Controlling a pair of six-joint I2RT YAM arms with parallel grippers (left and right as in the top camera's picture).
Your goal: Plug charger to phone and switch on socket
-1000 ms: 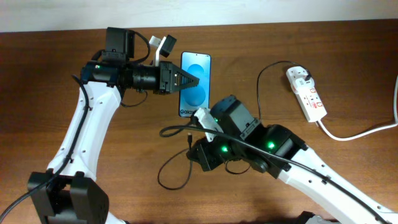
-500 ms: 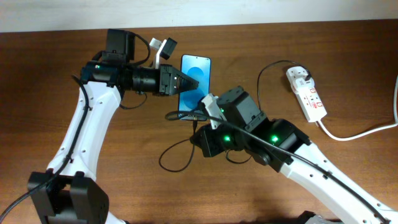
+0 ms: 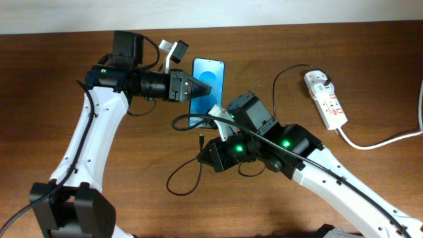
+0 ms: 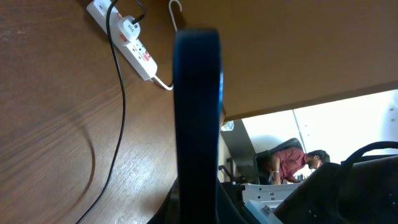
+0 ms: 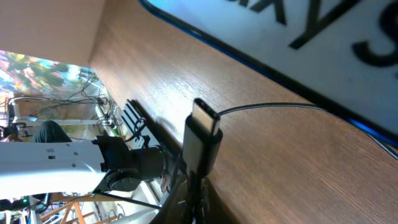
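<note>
The phone (image 3: 210, 76), its blue screen lit, is held up above the table. My left gripper (image 3: 200, 87) is shut on its left edge. In the left wrist view the phone (image 4: 198, 106) shows edge-on as a dark bar between the jaws. My right gripper (image 5: 198, 186) is shut on the charger plug (image 5: 204, 135), whose tip points at the phone's lower edge (image 5: 292, 43) and stands a little short of it. From above, the right gripper (image 3: 213, 127) is in plain view beside its wrist. The charger's thin black cable (image 3: 177, 178) loops on the table. The white socket (image 3: 328, 102) lies at the right with the adapter (image 3: 322, 80) in it.
The socket's thick white cord (image 3: 380, 141) runs off to the right edge. The black cable (image 3: 277, 86) arcs from the adapter toward the right arm. The socket (image 4: 124, 34) and cable (image 4: 119, 106) also show in the left wrist view. A room with a seated person shows beyond the table edge.
My right gripper has moved up toward the phone's lower edge with the plug, then shifted slightly left. The cable loop has shifted with it. The left arm and the phone have stayed put.
</note>
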